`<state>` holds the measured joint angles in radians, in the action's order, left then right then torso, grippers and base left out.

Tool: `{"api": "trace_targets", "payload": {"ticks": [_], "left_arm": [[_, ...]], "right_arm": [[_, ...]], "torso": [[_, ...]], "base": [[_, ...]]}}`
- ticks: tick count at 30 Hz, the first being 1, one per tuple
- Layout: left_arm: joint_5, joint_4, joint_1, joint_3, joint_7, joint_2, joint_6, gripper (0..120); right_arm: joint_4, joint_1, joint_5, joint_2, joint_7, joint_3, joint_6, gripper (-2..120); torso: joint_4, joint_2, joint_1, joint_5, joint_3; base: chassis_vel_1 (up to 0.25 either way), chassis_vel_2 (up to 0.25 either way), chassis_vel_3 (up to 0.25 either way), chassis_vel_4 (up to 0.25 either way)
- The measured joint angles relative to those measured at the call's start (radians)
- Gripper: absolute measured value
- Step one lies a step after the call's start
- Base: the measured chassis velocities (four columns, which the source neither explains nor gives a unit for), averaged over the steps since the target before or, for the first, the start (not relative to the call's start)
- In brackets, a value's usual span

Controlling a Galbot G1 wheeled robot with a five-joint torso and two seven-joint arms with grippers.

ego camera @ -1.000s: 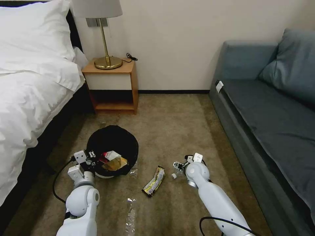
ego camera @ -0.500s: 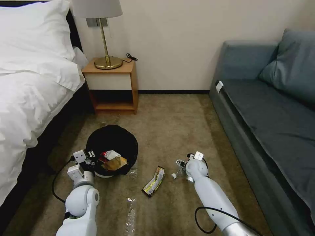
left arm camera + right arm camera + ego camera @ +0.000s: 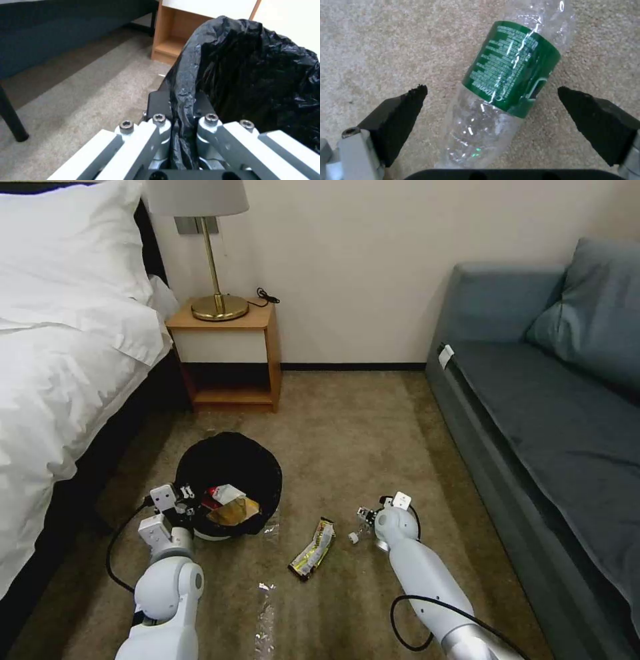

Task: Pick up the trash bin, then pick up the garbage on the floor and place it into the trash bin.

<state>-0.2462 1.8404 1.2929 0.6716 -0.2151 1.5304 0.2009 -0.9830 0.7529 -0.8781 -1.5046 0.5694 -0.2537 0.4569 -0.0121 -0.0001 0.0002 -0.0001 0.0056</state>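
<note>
While the left gripper stays clenched on the bin's rim, the right gripper hangs with jaws spread either side of the bottle lying on the carpet. It probably needs lowering until both pads straddle the label, then a gentle squeeze, since thin plastic buckles.

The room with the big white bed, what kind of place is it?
Probably a hotel bedroom. There is a bed with white pillows and sheets, a wooden nightstand with a brass lamp on it, and a grey-blue sofa along the other side of the carpet.
</note>
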Motion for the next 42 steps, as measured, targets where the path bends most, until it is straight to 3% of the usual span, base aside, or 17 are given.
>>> {"api": "trace_targets", "payload": {"ticks": [12, 29, 37, 42], "left_arm": [[-0.004, 0.012, -0.002, 0.007, -0.001, -0.004, 0.001, 4], [-0.008, 0.014, -0.004, 0.004, -0.002, -0.005, 0.002, 4], [-0.008, 0.008, -0.005, 0.002, -0.002, -0.005, 0.003, 4], [-0.008, 0.005, -0.007, -0.001, -0.003, -0.004, 0.003, 4]], "right_arm": [[0.035, 0.001, 0.045, -0.015, -0.028, -0.025, -0.028, 98], [0.048, 0.025, 0.084, -0.022, -0.068, -0.039, -0.057, 35], [0.041, 0.031, 0.092, -0.012, -0.070, -0.035, -0.066, 19], [0.023, 0.039, 0.096, 0.001, -0.069, -0.033, -0.069, 19]], "torso": [[-0.0001, 0.000, 0.000, 0.0001, 0.000], [0.0000, 0.000, 0.000, 0.0001, 0.000], [0.0000, 0.000, 0.000, 0.0002, 0.000], [0.0000, 0.000, 0.000, 0.0003, 0.000]], "base": [[0.000, 0.000, 0.000, 0.000], [0.000, 0.000, 0.000, 0.000], [0.000, 0.000, 0.000, 0.000], [0.000, 0.000, 0.000, 0.000]]}}
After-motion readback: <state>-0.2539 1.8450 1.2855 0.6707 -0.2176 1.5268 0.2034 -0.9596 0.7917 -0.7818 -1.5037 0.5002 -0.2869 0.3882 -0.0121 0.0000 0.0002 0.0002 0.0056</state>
